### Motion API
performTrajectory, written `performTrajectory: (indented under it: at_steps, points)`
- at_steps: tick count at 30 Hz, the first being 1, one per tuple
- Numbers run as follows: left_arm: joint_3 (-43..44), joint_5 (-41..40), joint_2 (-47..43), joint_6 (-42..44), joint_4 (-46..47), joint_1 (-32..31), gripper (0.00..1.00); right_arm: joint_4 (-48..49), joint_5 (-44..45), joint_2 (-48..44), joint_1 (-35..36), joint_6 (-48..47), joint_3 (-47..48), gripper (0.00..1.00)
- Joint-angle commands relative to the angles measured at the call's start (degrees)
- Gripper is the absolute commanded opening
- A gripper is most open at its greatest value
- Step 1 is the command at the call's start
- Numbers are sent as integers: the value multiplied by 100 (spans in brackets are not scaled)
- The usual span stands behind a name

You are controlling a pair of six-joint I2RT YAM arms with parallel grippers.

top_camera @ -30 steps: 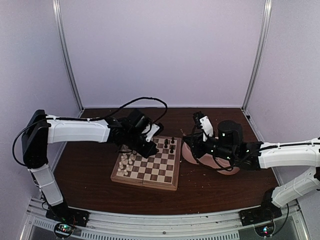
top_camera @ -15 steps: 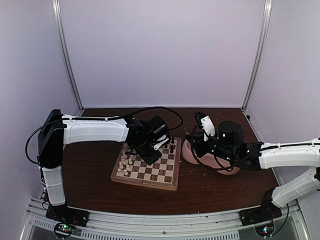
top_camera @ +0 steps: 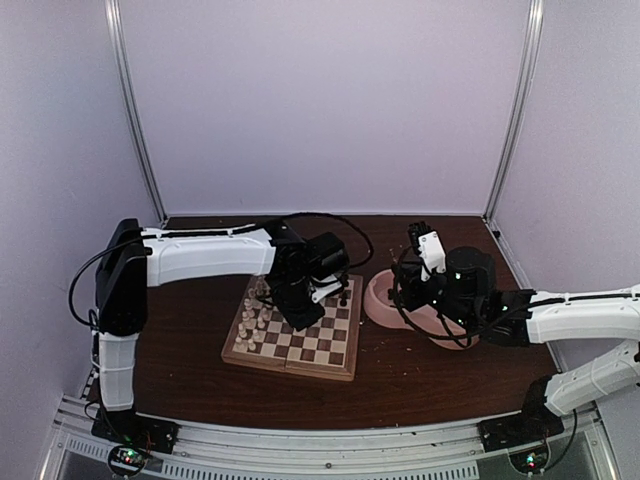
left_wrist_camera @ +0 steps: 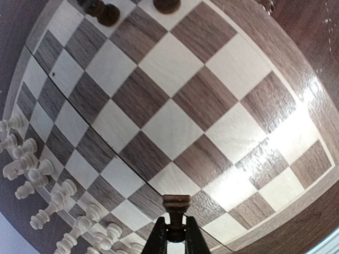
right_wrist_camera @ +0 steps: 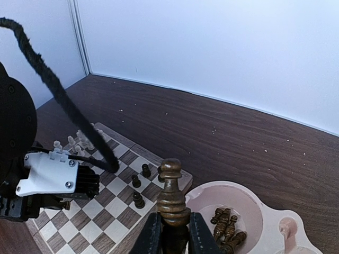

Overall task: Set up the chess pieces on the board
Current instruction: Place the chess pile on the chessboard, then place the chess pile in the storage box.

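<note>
The board [top_camera: 320, 345] lies mid-table, seen close in the left wrist view [left_wrist_camera: 175, 100]. Cream pieces [top_camera: 250, 322] stand along its left side [left_wrist_camera: 32, 174]. A few dark pieces [right_wrist_camera: 139, 182] stand near its far right corner. My left gripper [left_wrist_camera: 176, 235] is shut on a dark brown piece [left_wrist_camera: 176, 207] and holds it above the board's squares [top_camera: 300, 308]. My right gripper [right_wrist_camera: 169, 235] is shut on a dark brown pawn-like piece [right_wrist_camera: 170, 193] and holds it above the bowl, right of the board [top_camera: 417, 238].
A pink double bowl [top_camera: 385, 300] sits right of the board; its cup nearer the board holds several dark pieces [right_wrist_camera: 225, 225]. The left arm's wrist [right_wrist_camera: 53, 180] and black cable [right_wrist_camera: 63, 100] hang over the board. White walls enclose the table.
The left arm has swung right, carrying its dark piece from the board's left part toward its middle. The right gripper has drifted right and slightly up with its piece.
</note>
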Motion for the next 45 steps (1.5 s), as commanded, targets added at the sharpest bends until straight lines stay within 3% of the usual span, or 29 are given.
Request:
performTrajectory:
  at_steps: [1,18,24,31,45]
  points:
    - [197,298,87,7,-506,-65,0,104,307,-58,-34,-59,-44,6]
    - [477,751,528,71,-627,-66,1,104,249,-42,-42,-33,-32,6]
    - [527,671,527,22,-608,-73,17,113,216,-18,-46,-20,-26,6]
    - [456,543,444,-44,-405,-71,29,104,198,-9,-51,-15,-15,6]
    - [135,397,94,-73,-245,-68,32,69,149,-18,-51,-15,2,6]
